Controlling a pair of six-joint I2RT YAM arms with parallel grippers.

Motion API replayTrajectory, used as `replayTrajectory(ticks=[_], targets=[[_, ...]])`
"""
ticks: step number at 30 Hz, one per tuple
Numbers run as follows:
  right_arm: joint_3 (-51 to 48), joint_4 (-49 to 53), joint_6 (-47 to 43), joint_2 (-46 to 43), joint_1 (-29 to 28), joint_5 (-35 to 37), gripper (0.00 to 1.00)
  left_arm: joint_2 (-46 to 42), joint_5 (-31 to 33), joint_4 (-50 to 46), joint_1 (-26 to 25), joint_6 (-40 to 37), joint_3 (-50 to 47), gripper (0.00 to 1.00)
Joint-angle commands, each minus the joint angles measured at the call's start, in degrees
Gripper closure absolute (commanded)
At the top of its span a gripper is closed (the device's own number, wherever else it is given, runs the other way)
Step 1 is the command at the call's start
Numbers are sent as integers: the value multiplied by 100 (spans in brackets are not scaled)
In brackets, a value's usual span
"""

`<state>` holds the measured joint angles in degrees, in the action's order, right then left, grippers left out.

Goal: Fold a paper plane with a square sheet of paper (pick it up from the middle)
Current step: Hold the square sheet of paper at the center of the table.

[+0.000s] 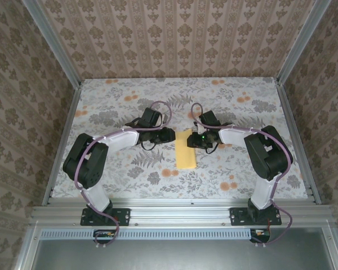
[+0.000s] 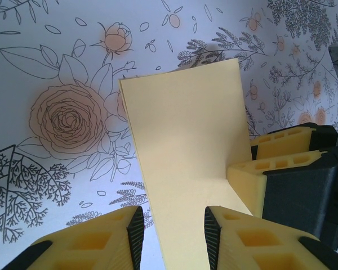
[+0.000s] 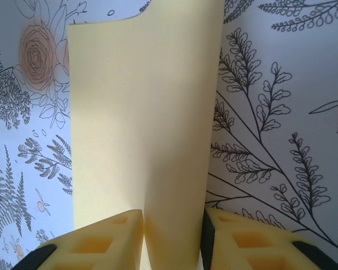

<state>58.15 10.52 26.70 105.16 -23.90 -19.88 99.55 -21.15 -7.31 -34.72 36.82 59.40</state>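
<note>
Table: spread edge to edge with a pale floral cloth, grey leaves and orange blooms | on cloth: the square sheet of paper, folded into a narrow strip, mid-cloth, long side running away from the table's near edge

A table draped in a white cloth printed with grey leaves and pale orange flowers stands inside a booth. Behind the table and along both its sides rise walls papered in beige and brown damask stripes. Silver aluminium posts rise from the table's back corners. A silver aluminium rail runs along the table's near edge, with a slotted grey strip just in front. The light is soft and even.
</note>
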Motion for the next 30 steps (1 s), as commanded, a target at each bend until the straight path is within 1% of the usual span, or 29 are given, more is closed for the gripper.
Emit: replayTrajectory(ticks=[1,16,30], targets=[[47,451,-64,144,-23,229,64,-90,-22,-42,44,-55,-48,63],[-12,465,-9,176,-75,317,64,236,-170,324,-135,237,-38,62],[-3,553,-205,181,-115,362,64,609,-238,607,-333,432,34,65]])
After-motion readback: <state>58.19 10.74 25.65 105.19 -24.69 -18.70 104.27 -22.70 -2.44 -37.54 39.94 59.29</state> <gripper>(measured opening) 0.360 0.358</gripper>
